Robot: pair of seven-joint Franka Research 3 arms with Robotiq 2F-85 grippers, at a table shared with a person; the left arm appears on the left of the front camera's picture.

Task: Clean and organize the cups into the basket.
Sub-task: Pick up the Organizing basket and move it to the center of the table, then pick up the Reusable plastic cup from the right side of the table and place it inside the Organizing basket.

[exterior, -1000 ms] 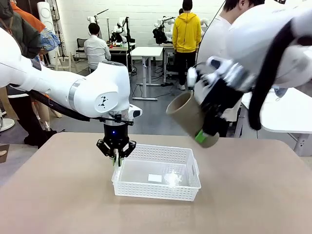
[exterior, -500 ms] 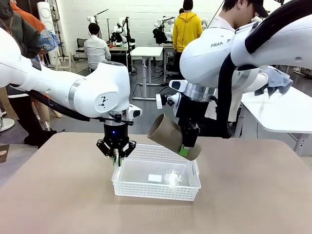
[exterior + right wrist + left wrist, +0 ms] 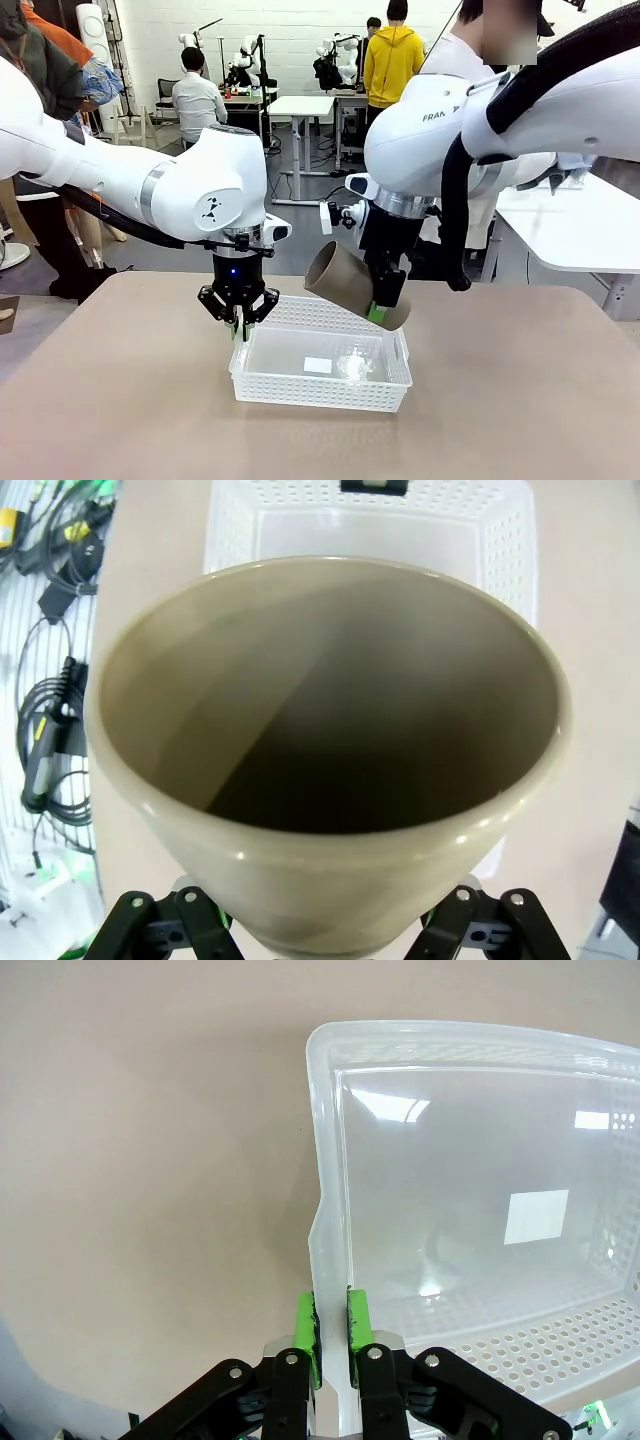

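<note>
The white mesh basket [image 3: 322, 380] sits mid-table. My left gripper [image 3: 239, 322] is shut on its left rim; in the left wrist view the green pads [image 3: 307, 1326] pinch the basket's rim [image 3: 450, 1036], and the gripper [image 3: 332, 1328] stands toward the far corner. A plain brown cup [image 3: 345, 285] hangs tilted above the basket's far right part, mouth facing left, with my right gripper [image 3: 386, 312] shut on its base end. The right wrist view looks into the cup's open mouth [image 3: 330, 730], which hides the gripper's [image 3: 325, 938] fingertips, with the basket [image 3: 500, 540] below.
A person stands at the far side behind my right arm. A white table [image 3: 590, 235] stands at the right, off the work table. A white label [image 3: 536, 1215] lies on the basket's floor. Bare tabletop lies left, right and in front of the basket.
My right arm has swung left and down with the cup, from high on the right to just above the basket's far right side. The left gripper has not moved.
</note>
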